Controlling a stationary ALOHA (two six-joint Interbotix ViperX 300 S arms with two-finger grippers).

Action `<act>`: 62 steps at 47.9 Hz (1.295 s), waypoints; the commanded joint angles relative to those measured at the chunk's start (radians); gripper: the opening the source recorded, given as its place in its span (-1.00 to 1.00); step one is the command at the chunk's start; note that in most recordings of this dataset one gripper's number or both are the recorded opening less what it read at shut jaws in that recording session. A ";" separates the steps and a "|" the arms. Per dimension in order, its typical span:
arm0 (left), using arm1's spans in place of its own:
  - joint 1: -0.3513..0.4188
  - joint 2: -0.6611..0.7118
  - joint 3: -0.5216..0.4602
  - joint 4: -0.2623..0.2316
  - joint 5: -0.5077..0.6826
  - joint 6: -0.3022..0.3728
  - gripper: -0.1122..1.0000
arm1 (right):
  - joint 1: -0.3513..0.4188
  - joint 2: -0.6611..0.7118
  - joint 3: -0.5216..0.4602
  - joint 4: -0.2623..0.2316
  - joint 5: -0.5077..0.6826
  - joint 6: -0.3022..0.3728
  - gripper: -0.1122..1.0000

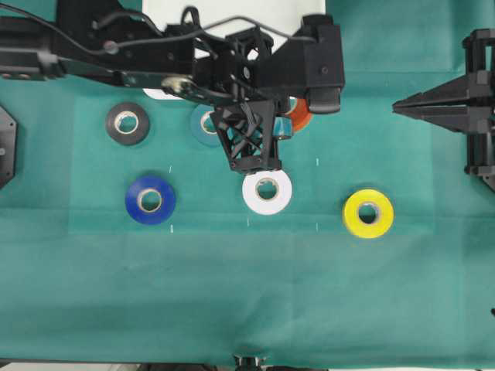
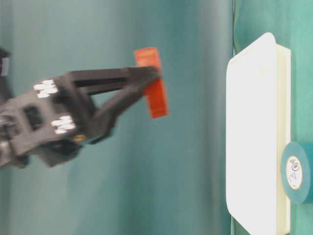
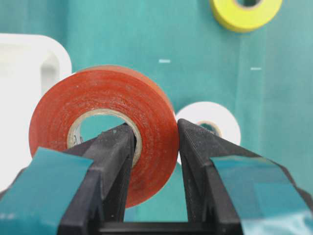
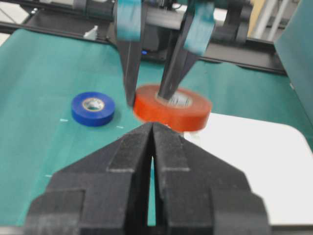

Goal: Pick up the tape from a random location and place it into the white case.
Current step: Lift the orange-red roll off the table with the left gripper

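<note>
My left gripper (image 3: 154, 131) is shut on the orange-red tape (image 3: 105, 98), one finger through the pale core and the other against the outer face. The roll hangs above the cloth. Seen from overhead, only an edge of the tape (image 1: 302, 116) shows beside the left arm, just below the white case (image 1: 232, 9). At table level the tape (image 2: 155, 93) is in the air, short of the white case (image 2: 254, 132). The case's rounded corner (image 3: 19, 93) is at the left of the left wrist view. My right gripper (image 1: 398, 108) is shut and holds nothing at the right side; its fingertips (image 4: 152, 125) point toward the held tape (image 4: 171, 107).
Other rolls lie flat on the green cloth: black (image 1: 128, 123), teal (image 1: 203, 125) partly under the left arm, blue (image 1: 150, 199), white (image 1: 267, 192) and yellow (image 1: 368, 212). The left arm stretches across the top left of the overhead view.
</note>
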 commanded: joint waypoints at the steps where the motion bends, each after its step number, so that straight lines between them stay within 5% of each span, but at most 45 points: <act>1: 0.002 -0.052 -0.052 0.006 0.029 0.006 -0.35 | -0.002 0.006 -0.028 0.000 -0.005 0.002 -0.80; 62: 0.002 -0.061 -0.087 0.006 0.083 0.023 -0.35 | -0.002 0.006 -0.026 0.000 -0.003 0.002 -0.80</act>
